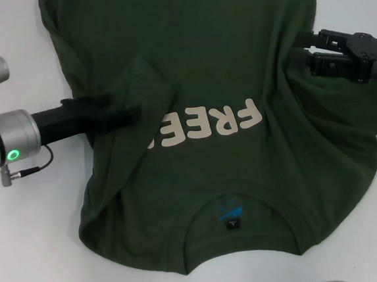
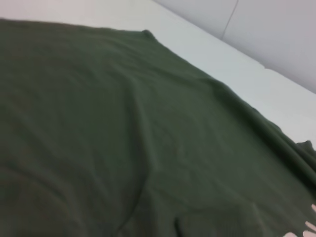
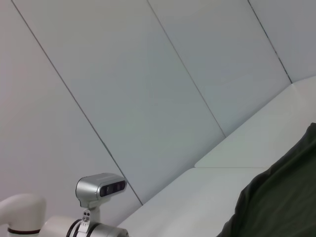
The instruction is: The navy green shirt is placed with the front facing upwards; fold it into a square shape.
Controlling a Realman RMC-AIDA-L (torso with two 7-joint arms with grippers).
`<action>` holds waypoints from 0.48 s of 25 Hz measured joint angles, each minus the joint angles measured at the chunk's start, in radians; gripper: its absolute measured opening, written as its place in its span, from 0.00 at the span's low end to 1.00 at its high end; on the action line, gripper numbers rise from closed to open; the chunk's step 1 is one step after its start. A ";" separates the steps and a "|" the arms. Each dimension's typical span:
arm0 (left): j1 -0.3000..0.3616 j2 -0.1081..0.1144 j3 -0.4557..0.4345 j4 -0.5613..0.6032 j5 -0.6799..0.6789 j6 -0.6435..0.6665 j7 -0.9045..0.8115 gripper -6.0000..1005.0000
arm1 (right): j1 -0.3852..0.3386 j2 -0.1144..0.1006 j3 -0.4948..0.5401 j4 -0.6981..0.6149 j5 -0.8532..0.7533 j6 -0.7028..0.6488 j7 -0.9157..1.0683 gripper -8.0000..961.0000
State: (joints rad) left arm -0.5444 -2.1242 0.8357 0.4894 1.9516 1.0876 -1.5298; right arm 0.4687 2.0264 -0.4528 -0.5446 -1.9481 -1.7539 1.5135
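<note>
one navy green shirt (image 1: 234, 64) on white table (image 1: 34, 260), front up, left sleeve folded inward. two grippers: left gripper (image 1: 130, 113) pinching the fold, right gripper (image 1: 299, 49) at right edge, grip unclear.

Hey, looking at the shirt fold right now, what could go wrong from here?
1. The sleeve flap by the left gripper lies skewed and partly covers the FREE lettering; the fold may come out crooked.
2. The navy green shirt is bunched around the right gripper; pulling there might drag the whole shirt.
3. Creases could get folded in.
</note>
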 joint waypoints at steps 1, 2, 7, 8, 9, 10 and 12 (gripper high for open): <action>0.002 0.004 0.000 0.002 0.008 0.004 -0.012 0.84 | -0.001 0.000 0.001 0.000 0.000 0.000 -0.001 0.95; 0.004 0.007 0.000 0.004 0.019 0.011 -0.026 0.84 | -0.002 0.001 0.002 0.000 0.000 0.000 -0.002 0.95; 0.003 0.019 0.000 0.010 0.069 0.051 -0.063 0.84 | -0.008 0.002 0.010 0.000 0.000 0.000 -0.005 0.95; 0.003 0.019 0.000 0.013 0.077 0.055 -0.068 0.84 | -0.010 0.002 0.012 0.000 0.000 0.000 -0.006 0.95; 0.002 0.020 -0.001 0.016 0.085 0.057 -0.074 0.84 | -0.012 0.002 0.014 0.000 0.000 0.000 -0.007 0.95; 0.002 0.020 -0.001 0.020 0.092 0.062 -0.079 0.83 | -0.014 0.002 0.014 0.000 0.000 0.000 -0.007 0.95; 0.001 0.020 -0.001 0.027 0.104 0.076 -0.085 0.83 | -0.016 0.001 0.016 0.000 0.000 0.001 -0.007 0.95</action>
State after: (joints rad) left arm -0.5431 -2.1045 0.8352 0.5163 2.0551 1.1633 -1.6146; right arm 0.4526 2.0279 -0.4373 -0.5446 -1.9482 -1.7527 1.5061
